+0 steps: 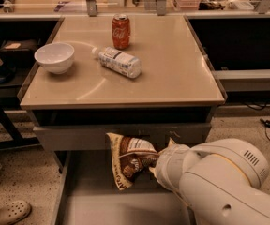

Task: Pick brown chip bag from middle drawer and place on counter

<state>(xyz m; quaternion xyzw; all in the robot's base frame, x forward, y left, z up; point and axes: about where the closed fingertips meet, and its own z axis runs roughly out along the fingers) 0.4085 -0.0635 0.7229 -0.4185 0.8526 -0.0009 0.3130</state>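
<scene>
Foil, dark brown and crinkled: the brown chip bag (130, 165) is held tilted above the floor of the open middle drawer (107, 205), in front of the drawer front under the bench (163, 64). The hand (159, 162), at the end of the white arm (219, 182), is clamped on the bag's right edge. The bag is judged light, soft and slippery, its contents easily crushed. A firm pinch on a sealed end seam is favoured over the puffed middle. A bowl (54, 57), bottle (117, 62) and can (121, 31) are noted on the bench's left and rear.

glossy counter (172, 74); crinkly foil brown chip bag (128, 162) in smooth white pincer (153, 164)
</scene>
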